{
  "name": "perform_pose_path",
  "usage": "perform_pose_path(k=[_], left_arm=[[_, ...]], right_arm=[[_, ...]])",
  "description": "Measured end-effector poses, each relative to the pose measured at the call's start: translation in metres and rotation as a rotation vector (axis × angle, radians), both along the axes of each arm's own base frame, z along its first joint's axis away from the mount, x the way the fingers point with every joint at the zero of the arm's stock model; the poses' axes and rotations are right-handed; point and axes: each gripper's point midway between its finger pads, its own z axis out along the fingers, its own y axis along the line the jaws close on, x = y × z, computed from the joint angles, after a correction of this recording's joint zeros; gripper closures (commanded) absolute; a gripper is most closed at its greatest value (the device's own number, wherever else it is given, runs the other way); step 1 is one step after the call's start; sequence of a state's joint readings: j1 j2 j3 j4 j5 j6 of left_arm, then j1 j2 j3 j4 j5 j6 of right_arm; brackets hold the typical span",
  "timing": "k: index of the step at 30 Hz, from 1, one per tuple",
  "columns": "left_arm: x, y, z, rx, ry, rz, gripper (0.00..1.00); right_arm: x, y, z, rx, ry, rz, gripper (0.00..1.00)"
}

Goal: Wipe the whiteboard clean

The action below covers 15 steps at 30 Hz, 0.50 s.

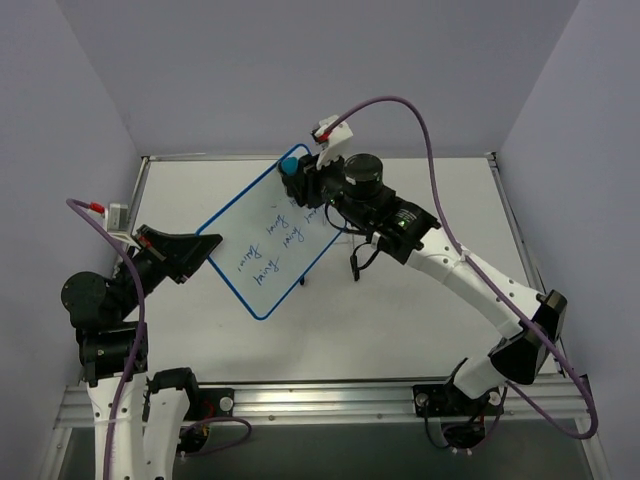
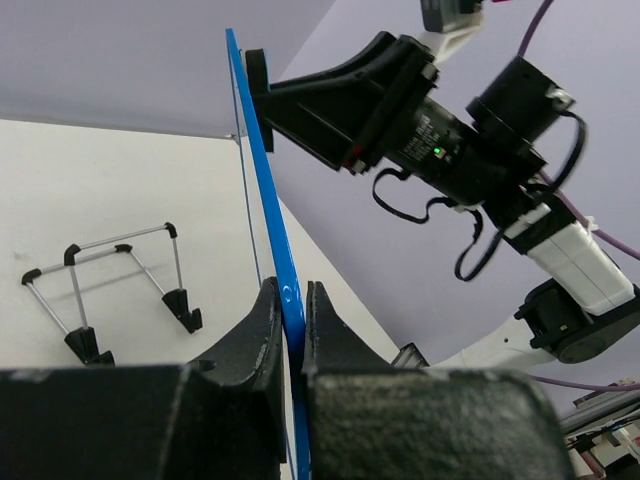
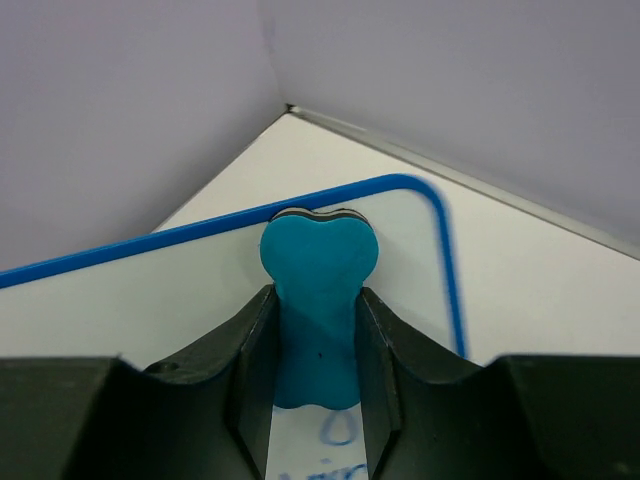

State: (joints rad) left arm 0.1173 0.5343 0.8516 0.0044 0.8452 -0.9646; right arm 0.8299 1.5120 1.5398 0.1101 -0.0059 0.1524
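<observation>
The whiteboard [image 1: 272, 240], white with a thin blue frame and rows of blue handwriting, is held tilted above the table. My left gripper [image 1: 203, 247] is shut on its lower left edge; in the left wrist view the blue frame [image 2: 262, 170] runs edge-on up from between the jaws of that gripper [image 2: 292, 300]. My right gripper [image 1: 298, 180] is shut on a teal eraser [image 1: 289, 165] at the board's far top corner. In the right wrist view the eraser [image 3: 318, 300] sits between the fingers [image 3: 252, 345], pressed against the whiteboard [image 3: 180, 300] just inside the frame's rounded corner, with handwriting below it.
A stand of thin silver rods with black feet lies on the white table [image 1: 400, 320] behind the board in the left wrist view; part of it [image 1: 355, 262] shows under the right arm. Grey walls enclose the table on three sides. A purple cable [image 1: 430, 140] loops over the right arm.
</observation>
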Motion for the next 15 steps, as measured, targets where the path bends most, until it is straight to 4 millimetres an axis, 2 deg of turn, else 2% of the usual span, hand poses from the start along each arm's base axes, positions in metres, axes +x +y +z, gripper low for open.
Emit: perform_pose_path(k=[3,6,9,15], left_arm=[[-0.002,-0.002,0.002,-0.007,-0.003,-0.014,0.98],[-0.005,-0.004,0.002,-0.008,0.001,-0.034,0.98],[-0.006,-0.006,0.001,-0.005,0.004,-0.044,0.98],[-0.008,-0.006,0.000,-0.003,0.014,-0.041,0.98]], right_arm=[[0.033,-0.032,-0.001,-0.001,-0.001,-0.084,1.00],[0.057,-0.057,-0.007,-0.013,0.016,-0.132,1.00],[0.063,-0.061,-0.013,-0.030,0.029,-0.133,1.00],[0.058,-0.058,-0.018,-0.044,0.031,-0.127,1.00]])
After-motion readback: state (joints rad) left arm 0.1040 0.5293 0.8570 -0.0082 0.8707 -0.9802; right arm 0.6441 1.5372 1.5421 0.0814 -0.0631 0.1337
